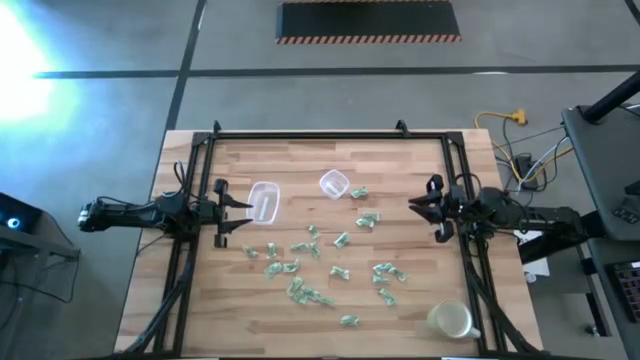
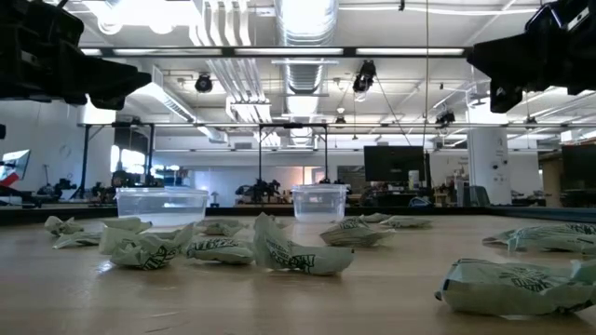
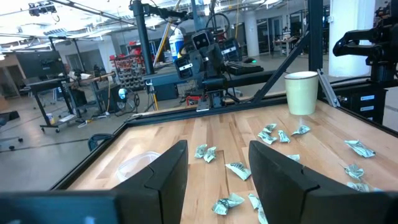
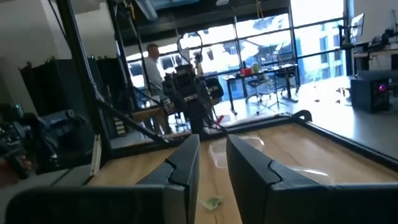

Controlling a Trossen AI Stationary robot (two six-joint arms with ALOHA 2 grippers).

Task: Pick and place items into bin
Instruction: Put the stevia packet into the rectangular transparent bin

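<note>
Several small pale green-and-white crinkly items (image 1: 320,258) lie scattered on the middle of the wooden table (image 1: 300,330); the low view shows them crumpled, some tilted up. Two clear bins stand just beyond them, a longer one (image 1: 263,202) at the left and a smaller one (image 1: 334,184) to its right. My left gripper (image 1: 232,212) hovers at the table's left side, level and open (image 3: 217,152), beside the longer bin. My right gripper (image 1: 418,208) hovers at the right side, its fingers a narrow gap apart (image 4: 213,142) with nothing between them.
A pale cup (image 1: 450,320) stands near the table's front right corner. A dark metal frame (image 1: 320,135) runs along the table's far and side edges. Bare wood lies along the near edge. A person (image 4: 152,62) stands in the room beyond.
</note>
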